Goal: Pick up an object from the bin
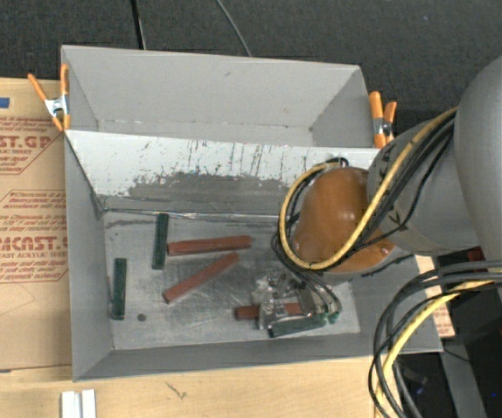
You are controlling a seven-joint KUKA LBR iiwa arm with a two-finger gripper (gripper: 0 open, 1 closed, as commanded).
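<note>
At the left end of the grey metal bin (216, 94) we saw a far-left green stick (118, 287) lying along the side wall, and a little right of it and higher, a second green stick (159, 240). Toward the middle lay two more pieces, apart from the green ones: a level brown stick (209, 246), and below it a slanted brown stick (200, 279).

Further right, near the front wall, the gripper (290, 307) was low over a small cluster. A short reddish-brown block (249, 313) poked out at its left side, and a front green stick (307, 323) lay just beneath it, close to the wall. We could not tell how far the gripper was open, nor whether it had hold of either piece, because its own metal parts covered the spot.

We judged both pieces to be light, stiff and fairly smooth, and unlikely to break. We thought the best hold was across the narrow width near the middle, so the piece would not tip. The wall crowding the front green stick looked like the main nuisance.
</note>
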